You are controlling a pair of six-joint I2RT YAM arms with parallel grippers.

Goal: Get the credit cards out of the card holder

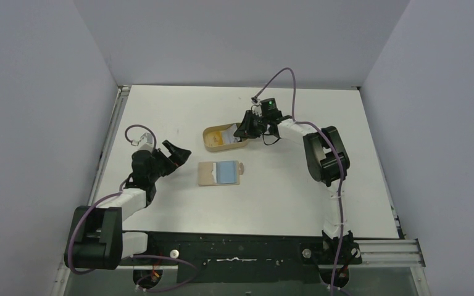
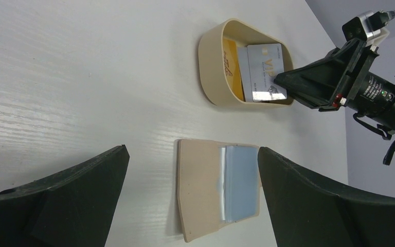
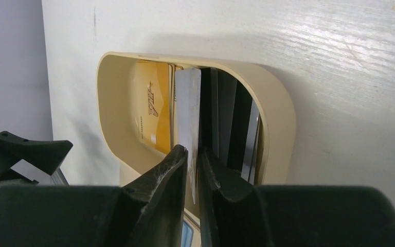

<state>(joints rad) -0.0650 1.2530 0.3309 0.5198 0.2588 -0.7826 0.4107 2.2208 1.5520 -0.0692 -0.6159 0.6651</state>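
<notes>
The pale credit card (image 3: 187, 103) stands on edge inside the tray (image 3: 277, 118), pinched by our right end effector (image 3: 193, 152). The card holder (image 1: 220, 173) lies open on the tabletop (image 1: 296, 203). We should part the fingers slowly so the card settles flat; our left end effector (image 1: 177, 150) is spread.

The table (image 2: 82, 77) is showing a smooth white top with faint wood grain, catching a soft sheen. The oval tray (image 2: 208, 67) is looking like smooth cream plastic, satin rather than glossy. Inside it, the orange card (image 2: 230, 62) and the silver-grey card (image 2: 262, 69) are gleaming as glossy plastic, the grey one reflecting bright light. The card holder (image 2: 198, 195) is appearing matt and tan, like leather, with its light blue panel (image 2: 240, 185) looking smoother. The fingers (image 2: 72, 206) of the left gripper (image 2: 191, 152) are showing matt black plastic. Those of the right gripper (image 3: 193, 152) are showing the same plastic, scuffed pale along the edges.
</notes>
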